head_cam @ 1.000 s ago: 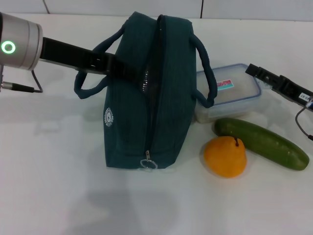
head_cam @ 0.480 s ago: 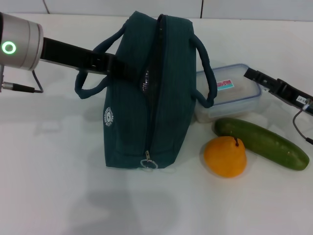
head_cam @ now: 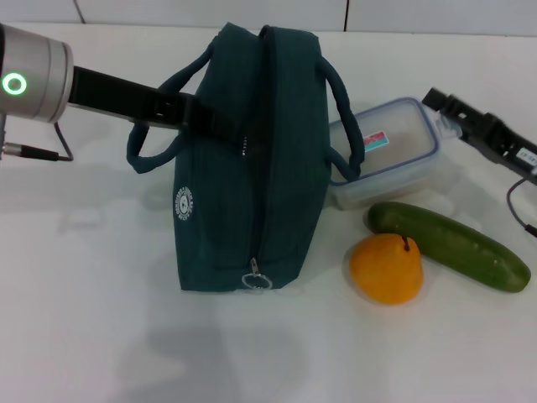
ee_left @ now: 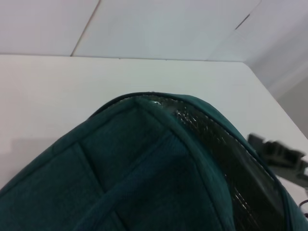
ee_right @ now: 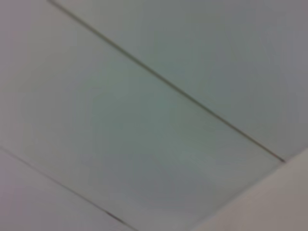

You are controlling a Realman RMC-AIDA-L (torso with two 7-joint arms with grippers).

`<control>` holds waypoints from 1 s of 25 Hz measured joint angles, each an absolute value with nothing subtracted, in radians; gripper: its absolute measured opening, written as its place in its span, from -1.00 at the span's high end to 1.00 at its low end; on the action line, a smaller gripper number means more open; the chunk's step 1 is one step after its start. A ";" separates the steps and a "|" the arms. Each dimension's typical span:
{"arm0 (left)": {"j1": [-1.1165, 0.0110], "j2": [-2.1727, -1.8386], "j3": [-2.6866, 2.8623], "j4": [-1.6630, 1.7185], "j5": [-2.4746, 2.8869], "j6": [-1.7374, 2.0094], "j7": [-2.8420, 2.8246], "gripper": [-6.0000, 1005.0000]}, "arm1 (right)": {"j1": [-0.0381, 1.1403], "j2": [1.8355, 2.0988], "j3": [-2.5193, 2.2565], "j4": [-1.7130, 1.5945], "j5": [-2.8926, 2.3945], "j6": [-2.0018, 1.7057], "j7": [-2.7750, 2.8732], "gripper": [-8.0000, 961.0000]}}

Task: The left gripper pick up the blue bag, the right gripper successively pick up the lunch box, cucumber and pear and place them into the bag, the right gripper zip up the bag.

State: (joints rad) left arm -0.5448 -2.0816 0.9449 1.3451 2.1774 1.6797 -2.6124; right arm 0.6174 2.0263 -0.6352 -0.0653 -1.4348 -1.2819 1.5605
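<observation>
Bag (head_cam: 252, 159): dark teal, standing on the desk (head_cam: 92, 336) at centre, zip line on top running far to near, its pull (head_cam: 255, 278) hanging at the near end. The left wrist view shows the far end gaping, silver lining visible.

Left gripper (head_cam: 201, 116): reaches in from the left and meets the bag's upper left side beside the left handle (head_cam: 155, 138). Fingers are hidden against the fabric; cannot tell whether they are closed on it.

Lunch box (head_cam: 390, 159): clear with a blue rim, touching the bag's right side, behind the right handle (head_cam: 344, 126). It sits tilted, right end raised. Long axis runs left to right.

Right gripper (head_cam: 449, 113): at the box's far right corner, touching or just beside the rim. Finger spread cannot be told. Judgement: this arm is much the nearer one to the box, which lies left and near of its fingers; a grasp across the short side seems in hand.

Cucumber (head_cam: 449, 243): near of the box, lying slantwise. Untouched.

Pear (head_cam: 386, 269): yellow-orange, touching the cucumber's left end. Untouched.
</observation>
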 joint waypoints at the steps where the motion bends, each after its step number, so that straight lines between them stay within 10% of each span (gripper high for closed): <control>1: -0.543 -2.082 0.945 1.345 2.177 1.680 -2.612 0.92 | 0.612 2.026 -0.635 -0.065 -1.422 -1.296 1.566 -0.64; 25: -0.548 -2.082 0.945 1.341 2.180 1.682 -2.611 0.92 | 0.643 2.028 -0.678 -0.043 -1.419 -1.148 1.569 -0.44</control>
